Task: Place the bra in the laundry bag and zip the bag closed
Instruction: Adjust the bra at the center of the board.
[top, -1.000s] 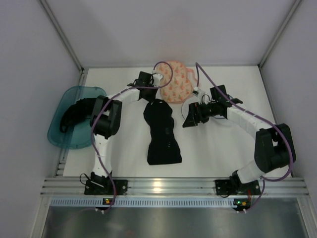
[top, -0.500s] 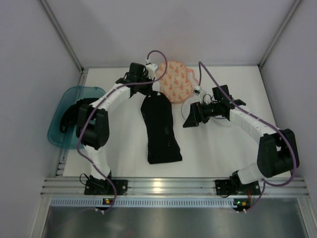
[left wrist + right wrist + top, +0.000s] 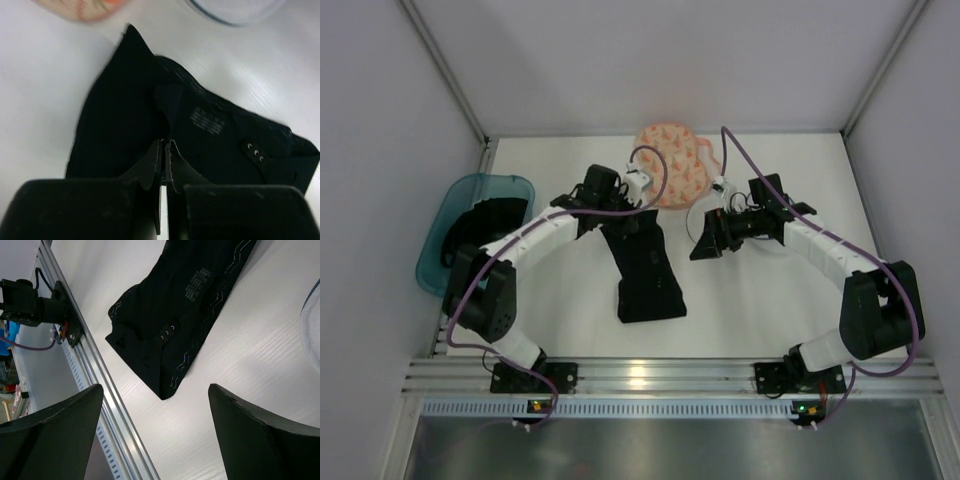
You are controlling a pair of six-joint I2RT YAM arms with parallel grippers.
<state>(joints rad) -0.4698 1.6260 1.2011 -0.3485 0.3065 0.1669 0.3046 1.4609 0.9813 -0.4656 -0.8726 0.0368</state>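
Top external: your left hand (image 3: 618, 208) is pinched shut on the far end of the bra (image 3: 645, 270), which lies on the bench (image 3: 770, 300) just short of the laundry bag (image 3: 675, 160), probably to fold it over, while your right hand (image 3: 705, 238) hangs wide open and empty.

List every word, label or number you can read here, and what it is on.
On the black fabric bra, a pale printed label: several lines, too blurred and small to read in either wrist view.
No other word, brand, number or sign shows.
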